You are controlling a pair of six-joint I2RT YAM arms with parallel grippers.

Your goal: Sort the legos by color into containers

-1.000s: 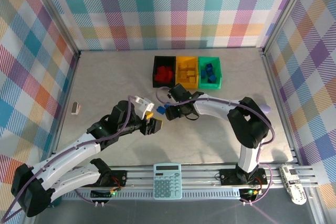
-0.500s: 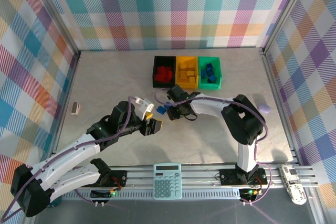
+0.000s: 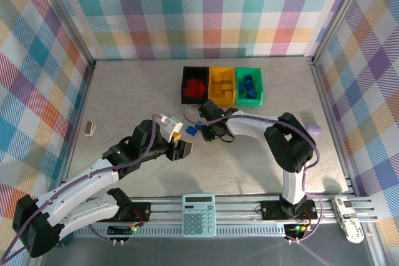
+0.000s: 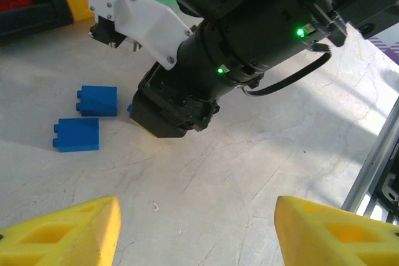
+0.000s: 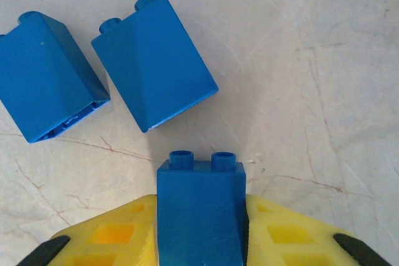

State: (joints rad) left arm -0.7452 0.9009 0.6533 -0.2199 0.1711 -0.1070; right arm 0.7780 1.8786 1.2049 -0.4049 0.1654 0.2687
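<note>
Well along, to judge by the far row of containers. Already sorted: red legos (image 3: 197, 86) in the black bin (image 3: 184, 85), yellow legos (image 3: 221, 85) in the yellow bin (image 3: 222, 68), blue legos (image 3: 248, 85) in the green bin (image 3: 261, 90).

Left on the bench (image 3: 124, 91), just short of the bins: three blue pieces, close together. Closed on one of them from both sides: the right gripper (image 5: 199, 232), squeezing a blue brick (image 5: 199, 197) with its studs toward the other two. Impossible to tell from the wrist view whether lifted or resting on the bench. Lying on their sides just beyond it, side by side: a first loose blue brick (image 5: 154, 60) and a second loose blue brick (image 5: 50, 85).

Hovering near the cluster on its left: the left gripper (image 4: 196, 232), spread wide with nothing between its fingers (image 4: 68, 232), facing the right arm's dark housing and taking no part for now.

Remaining, as a judgement: carry the held brick across to the green bin and drop it among the other blues, then fetch the last two the same way. No loose red spotted anywhere (a small yellow patch (image 3: 177, 136) beside the left gripper, seen from above, too unclear to call either a brick or a finger pad). Close to finished, then, with probably only blue outstanding.
</note>
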